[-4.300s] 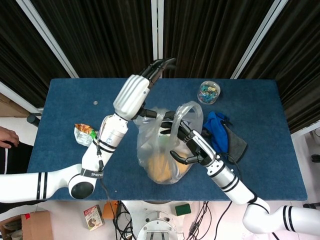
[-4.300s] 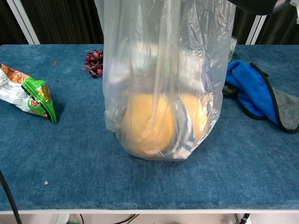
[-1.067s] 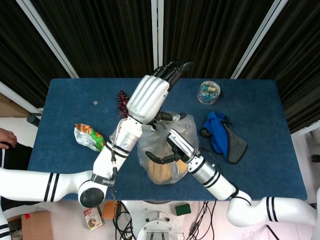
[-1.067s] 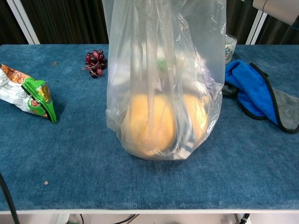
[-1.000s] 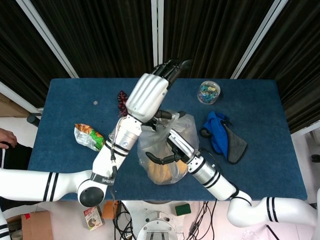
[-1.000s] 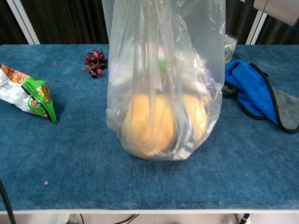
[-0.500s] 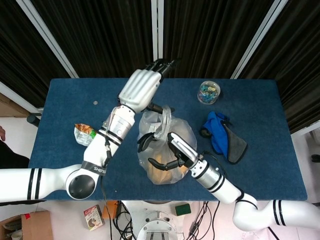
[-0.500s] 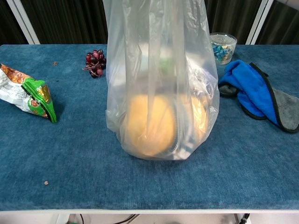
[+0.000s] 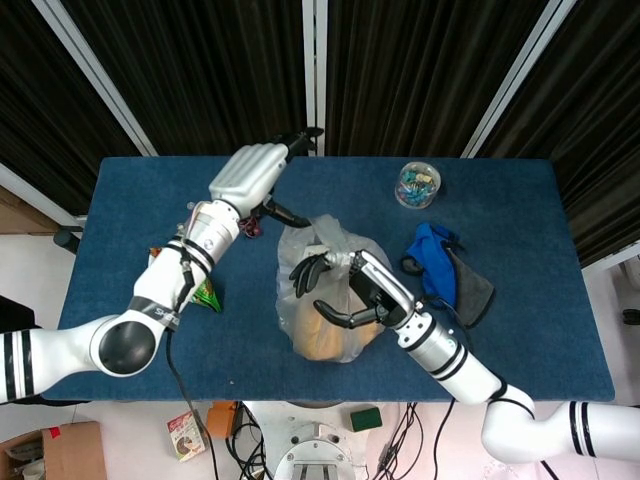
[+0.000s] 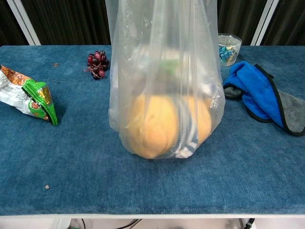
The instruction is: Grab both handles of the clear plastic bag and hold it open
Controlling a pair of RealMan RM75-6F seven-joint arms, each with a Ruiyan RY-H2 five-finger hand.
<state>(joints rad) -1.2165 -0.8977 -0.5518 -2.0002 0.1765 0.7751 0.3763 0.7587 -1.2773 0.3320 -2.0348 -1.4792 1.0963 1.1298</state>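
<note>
The clear plastic bag stands upright in mid-table, its top drawn up out of the chest view. Inside it lie a round orange object and a striped item. In the head view the bag is gathered at its top, where my right hand grips the bunched plastic with curled fingers. My left hand hovers off to the bag's upper left with its fingers stretched out, holding nothing and apart from the bag. The handles themselves are hard to make out.
A bunch of dark grapes lies behind the bag on the left. A crumpled snack packet sits at the left edge. A blue and grey cloth and a clear cup of coloured clips are at the right.
My left hand has swung away to the left. My right hand has moved up and closed on the gathered top. The bag stays upright.
</note>
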